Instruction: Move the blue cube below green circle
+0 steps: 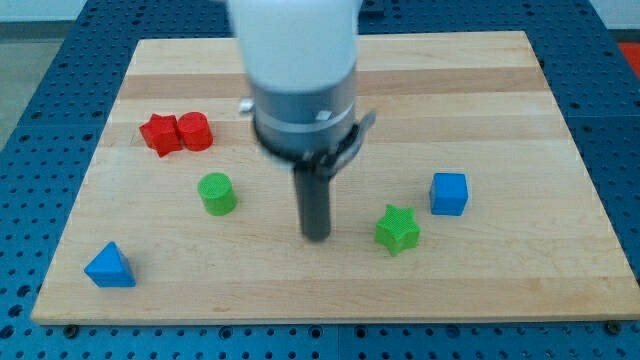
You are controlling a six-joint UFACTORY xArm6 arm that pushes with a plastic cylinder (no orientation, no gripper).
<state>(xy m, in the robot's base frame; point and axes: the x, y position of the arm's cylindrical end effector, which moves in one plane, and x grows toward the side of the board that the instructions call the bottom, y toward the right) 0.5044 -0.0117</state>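
Camera view: my tip [316,236] rests on the wooden tabletop [500,90] between the green plastic cylinder [216,193] and green star block [397,229]; the blue plastic cube [449,193] sits right of the star, untouched. No claw fitted.

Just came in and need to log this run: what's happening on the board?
A robot arm's rod is pushing blocks on a wooden board. My tip sits between the green circle and the green star, touching neither. The blue cube lies apart at the view's right, not yet below the circle.
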